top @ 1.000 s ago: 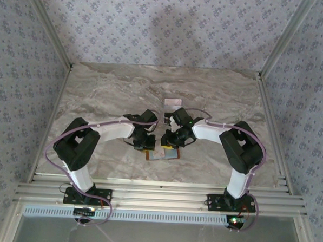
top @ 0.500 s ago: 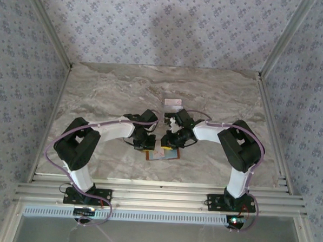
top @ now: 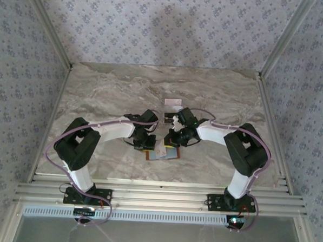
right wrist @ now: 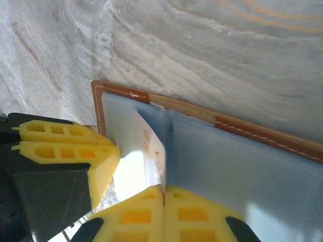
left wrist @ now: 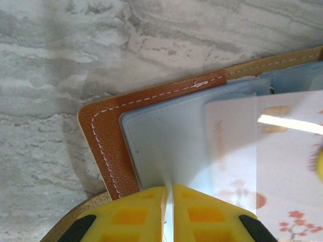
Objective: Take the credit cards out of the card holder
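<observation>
The tan-brown card holder (top: 173,154) lies open on the marble table, its grey lining up. My left gripper (left wrist: 168,189) is shut on a thin grey pocket layer of the card holder (left wrist: 106,136), near its left corner. A white credit card (right wrist: 151,151) with a floral print sticks up out of the pocket beside the fold. My right gripper (right wrist: 163,189) is shut on that card's edge. The same card (left wrist: 262,151) shows at the right of the left wrist view. From above, the left gripper (top: 148,144) and right gripper (top: 170,142) meet over the holder.
A pale card (top: 173,102) lies flat on the table beyond the grippers. The left gripper's yellow fingers (right wrist: 75,146) sit close to the left of the held card. Metal rails (top: 157,196) border the near edge. Patterned walls enclose the table.
The right gripper's jaws have shut on the white card. The right arm's elbow has swung slightly right. The left arm and the card holder have stayed put.
</observation>
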Available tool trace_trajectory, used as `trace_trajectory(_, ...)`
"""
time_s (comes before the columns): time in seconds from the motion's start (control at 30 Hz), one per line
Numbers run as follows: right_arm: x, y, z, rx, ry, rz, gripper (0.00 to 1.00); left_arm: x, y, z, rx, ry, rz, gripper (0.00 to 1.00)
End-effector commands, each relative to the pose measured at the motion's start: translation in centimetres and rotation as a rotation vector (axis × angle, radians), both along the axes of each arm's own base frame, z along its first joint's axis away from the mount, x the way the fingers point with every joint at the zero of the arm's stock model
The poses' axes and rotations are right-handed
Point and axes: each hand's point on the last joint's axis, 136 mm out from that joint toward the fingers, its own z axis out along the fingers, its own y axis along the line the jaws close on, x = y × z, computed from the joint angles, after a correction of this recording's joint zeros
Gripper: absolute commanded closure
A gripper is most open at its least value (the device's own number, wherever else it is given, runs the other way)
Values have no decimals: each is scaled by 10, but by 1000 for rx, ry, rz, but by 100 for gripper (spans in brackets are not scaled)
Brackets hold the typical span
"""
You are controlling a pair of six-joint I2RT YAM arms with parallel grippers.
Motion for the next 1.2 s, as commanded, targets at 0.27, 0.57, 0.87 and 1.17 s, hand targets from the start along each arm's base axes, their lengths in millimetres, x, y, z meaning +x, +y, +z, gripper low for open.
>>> trace_trajectory(0.27, -2, -46, 22, -115, -52, -17, 97, -8, 40, -11, 143, 8, -5, 87)
trace_trajectory(0.57, 20, -59, 66, -140, -223, 65, 100, 6, 28, 17, 81, -71, -13, 83)
trace_trajectory(0.87, 62, -74, 98, -348, -615, 478, 100, 18, 28, 47, 38, -168, 6, 77)
trace_trajectory(1.17, 91, -88, 101, -462, -736, 935, 100, 25, 54, 49, 9, -209, 108, 72)
